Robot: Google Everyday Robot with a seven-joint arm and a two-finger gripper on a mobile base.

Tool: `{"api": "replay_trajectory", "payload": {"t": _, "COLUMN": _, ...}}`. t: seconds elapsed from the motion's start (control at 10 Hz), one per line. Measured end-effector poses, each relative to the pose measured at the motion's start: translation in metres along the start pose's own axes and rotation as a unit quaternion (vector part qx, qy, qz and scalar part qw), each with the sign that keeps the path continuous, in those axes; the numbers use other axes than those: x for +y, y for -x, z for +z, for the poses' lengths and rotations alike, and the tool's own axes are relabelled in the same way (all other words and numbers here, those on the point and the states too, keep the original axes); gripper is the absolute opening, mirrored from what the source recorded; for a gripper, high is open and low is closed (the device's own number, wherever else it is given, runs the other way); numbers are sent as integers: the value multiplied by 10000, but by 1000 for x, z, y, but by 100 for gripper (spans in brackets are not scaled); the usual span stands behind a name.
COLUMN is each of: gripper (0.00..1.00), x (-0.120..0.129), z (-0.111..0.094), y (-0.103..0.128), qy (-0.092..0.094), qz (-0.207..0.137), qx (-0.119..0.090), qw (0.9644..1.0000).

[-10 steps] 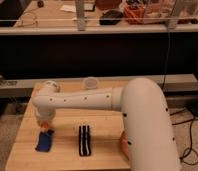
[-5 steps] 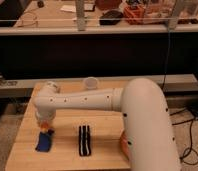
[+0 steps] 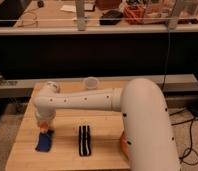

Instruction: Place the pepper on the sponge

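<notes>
gripper (image 3: 44,124) low near tabletop's (image 3: 67,126) front-left corner; grip: cannot tell | pepper (image 3: 43,128) at its tip, just above sponge's (image 3: 43,143) far end | risk: released off-centre, rounded pepper may roll off toward left edge

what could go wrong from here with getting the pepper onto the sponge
1. The pepper is small and rounded. It sits at the gripper, over the far end of the sponge rather than its middle, so if let go there it might roll off onto the table.
2. The sponge looks soft and loose, so pressing down could shove it toward the table's nearby front edge.
</notes>
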Motion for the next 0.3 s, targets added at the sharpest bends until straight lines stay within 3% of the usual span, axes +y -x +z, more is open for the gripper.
{"api": "replay_trajectory", "payload": {"t": 0.1, "gripper": 58, "x": 0, "z": 0, "y": 0, "qy": 0, "qz": -10, "qx": -6, "qw": 10000}}
{"api": "replay_trajectory", "payload": {"t": 0.3, "gripper": 75, "x": 0, "z": 0, "y": 0, "qy": -5, "qz": -25, "qx": -15, "qw": 10000}}
